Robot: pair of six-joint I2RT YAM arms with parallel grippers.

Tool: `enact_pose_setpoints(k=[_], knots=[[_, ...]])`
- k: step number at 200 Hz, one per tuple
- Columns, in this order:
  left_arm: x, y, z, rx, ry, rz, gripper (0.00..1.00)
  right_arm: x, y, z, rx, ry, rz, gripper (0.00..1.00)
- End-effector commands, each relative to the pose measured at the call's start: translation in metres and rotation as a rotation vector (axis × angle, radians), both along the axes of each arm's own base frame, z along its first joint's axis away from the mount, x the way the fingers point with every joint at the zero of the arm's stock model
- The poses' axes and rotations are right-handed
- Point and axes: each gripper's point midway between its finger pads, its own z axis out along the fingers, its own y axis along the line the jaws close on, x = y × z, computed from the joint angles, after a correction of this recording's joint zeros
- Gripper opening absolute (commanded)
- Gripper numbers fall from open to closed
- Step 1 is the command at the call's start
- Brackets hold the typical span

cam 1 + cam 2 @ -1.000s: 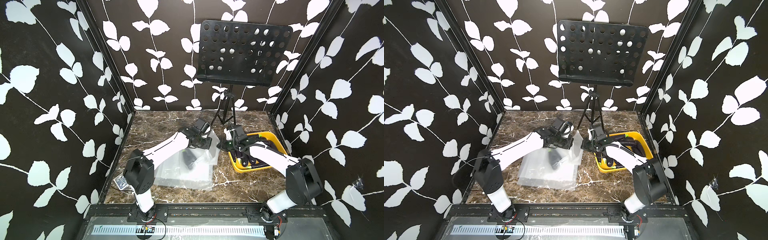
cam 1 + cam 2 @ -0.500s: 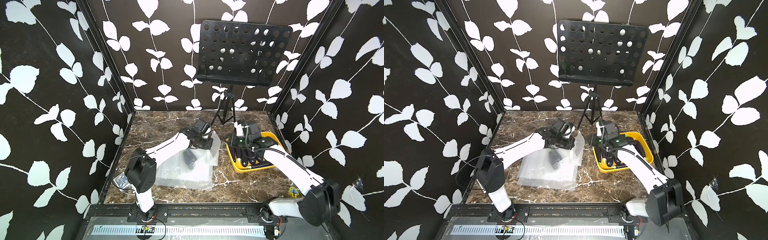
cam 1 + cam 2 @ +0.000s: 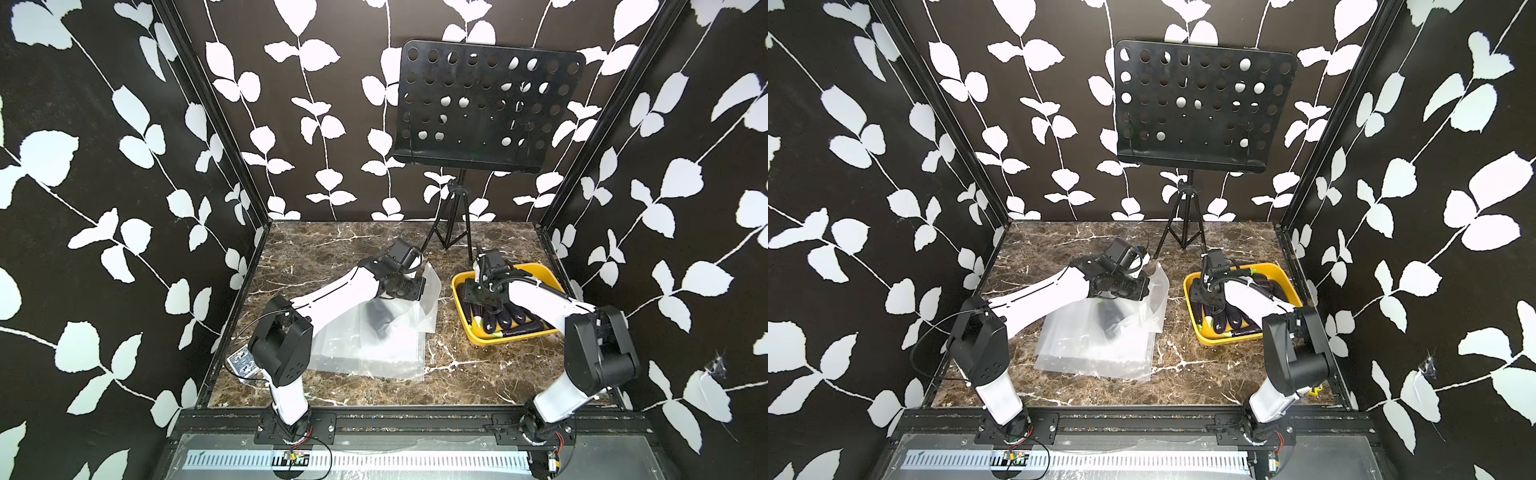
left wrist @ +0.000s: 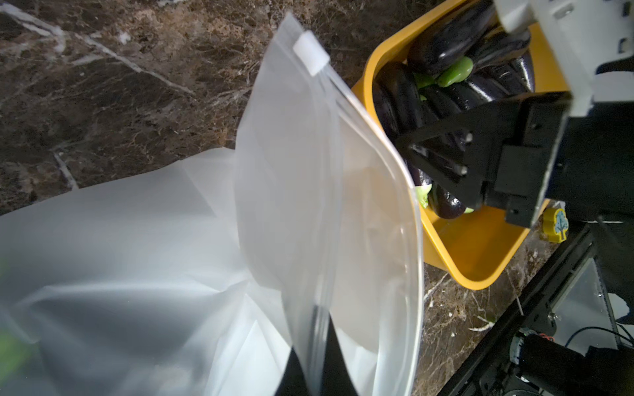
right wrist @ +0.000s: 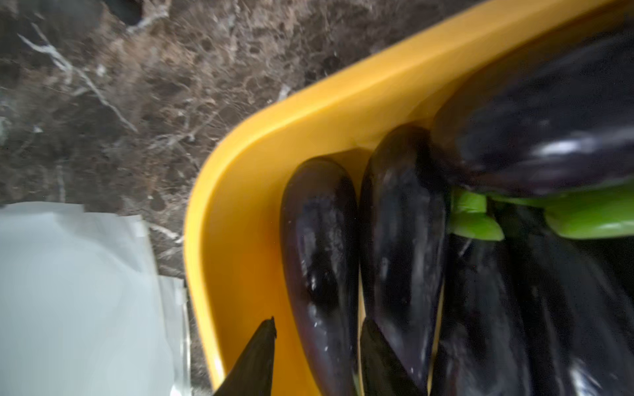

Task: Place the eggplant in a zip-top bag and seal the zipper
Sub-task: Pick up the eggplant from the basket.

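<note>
in both top views the zip-top bag (image 3: pixel 374 345) is spread flat on the marble table (image 3: pixel 332 249) at the centre of the frame, with its right-hand lip raised off the surface. that lip is pinched by the left gripper (image 3: pixel 417 289), whose jaws are closed on the film. it is judged to be held up so that the mouth faces the yellow tray (image 3: pixel 511 340) just beside it, right of centre. the white slider (image 4: pixel 310 53) is seen at one end of the zipper, so the track is open along its length.

the eggplant (image 5: pixel 319 247) to be bagged lies in the tray, nearest the wall on the bag's side, among several others. the right gripper (image 5: pixel 315 356) is set low over it with jaws parted, one of its fingertips (image 5: pixel 260 346) between eggplant and tray wall. nothing is gripped yet, and contact cannot be confirmed. clear room is found on that wall side, and a neighbouring eggplant is pressed close on the other. a short, bare stretch of table is offered between tray rim and bag mouth. the music stand (image 3: pixel 486 108) is placed well back, at upper centre.
</note>
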Motion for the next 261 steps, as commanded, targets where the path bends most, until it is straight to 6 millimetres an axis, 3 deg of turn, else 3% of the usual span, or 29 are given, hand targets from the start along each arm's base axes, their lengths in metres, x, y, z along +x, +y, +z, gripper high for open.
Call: enact_pose_setpoints(k=[1,50,75,91,131,136,153,188,232,261], knots=[[-0.003,0.004,0.019,-0.031,-0.038,0.009,0.0,0.003,0.005,-0.016,0.002,0.009,0.014,0.39],[-0.003,0.004,0.02,-0.038,-0.04,0.014,0.0,-0.007,0.01,-0.047,-0.046,0.072,0.031,0.37],[-0.003,0.003,0.021,-0.042,-0.044,0.007,0.0,-0.005,0.017,-0.037,-0.008,0.043,0.032,0.28],[-0.003,0.003,0.02,-0.041,-0.041,0.008,0.0,-0.003,0.017,-0.026,-0.003,0.031,0.029,0.18],[-0.004,0.006,0.019,-0.036,-0.044,0.015,0.0,0.0,0.012,0.013,-0.002,-0.057,0.005,0.17],[-0.003,0.006,0.019,-0.035,-0.046,0.016,0.0,0.0,0.011,0.028,0.006,-0.094,0.001,0.16],[-0.003,0.007,0.017,-0.028,-0.046,0.018,0.0,0.0,0.007,0.047,0.0,-0.138,-0.007,0.16],[-0.001,0.004,0.014,-0.037,-0.036,0.02,0.0,-0.009,0.006,0.084,0.017,-0.205,0.01,0.16],[-0.001,-0.002,0.011,-0.047,-0.016,0.014,0.0,-0.012,0.054,0.163,0.245,-0.451,0.046,0.17],[-0.001,-0.002,0.011,-0.051,-0.009,0.016,0.0,-0.004,0.088,0.193,0.365,-0.586,0.037,0.17]])
